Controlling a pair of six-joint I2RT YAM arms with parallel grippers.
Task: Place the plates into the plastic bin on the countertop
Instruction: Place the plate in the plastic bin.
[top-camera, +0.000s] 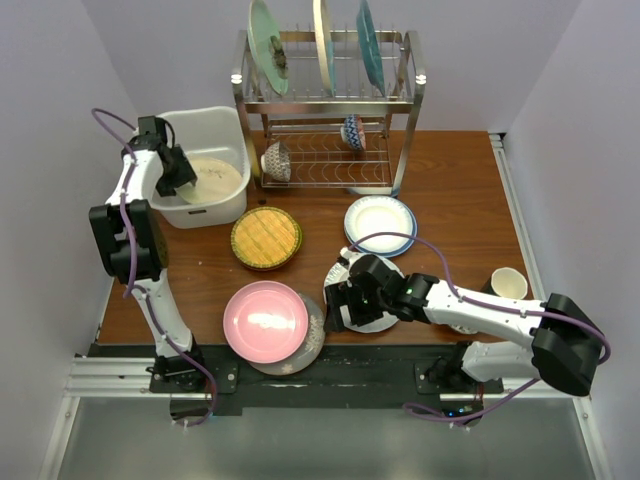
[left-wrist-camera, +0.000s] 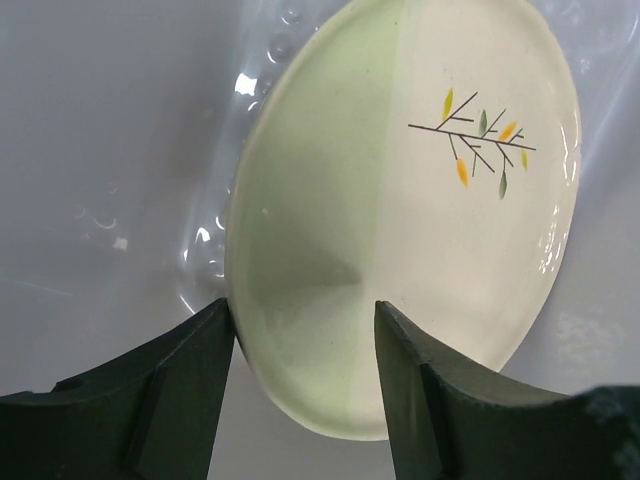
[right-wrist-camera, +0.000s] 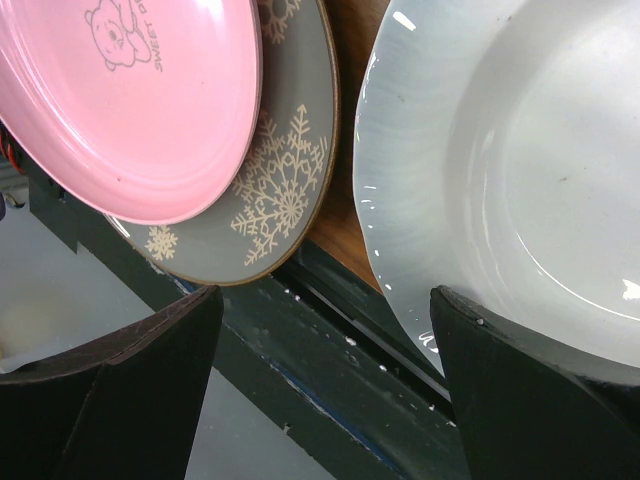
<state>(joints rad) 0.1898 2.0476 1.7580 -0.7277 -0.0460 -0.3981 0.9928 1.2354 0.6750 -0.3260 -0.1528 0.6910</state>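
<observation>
The white plastic bin (top-camera: 215, 212) stands at the back left of the countertop (top-camera: 450, 190). A cream plate (top-camera: 218, 178) with a leafy branch drawing lies inside it, and it also shows in the left wrist view (left-wrist-camera: 420, 200). My left gripper (top-camera: 185, 182) hangs open over that plate's near edge (left-wrist-camera: 302, 305). My right gripper (top-camera: 340, 305) is open at the front edge, with its right finger (right-wrist-camera: 520, 390) over the rim of a white plate (right-wrist-camera: 500, 170). A pink plate (top-camera: 265, 320) lies on a grey snowflake plate (right-wrist-camera: 285, 190).
A woven yellow plate (top-camera: 266, 238) lies mid-table. A white plate on a blue one (top-camera: 380, 222) lies to its right. The wire rack (top-camera: 330, 100) at the back holds three upright plates and two patterned bowls. A cream cup (top-camera: 508, 283) stands at the right.
</observation>
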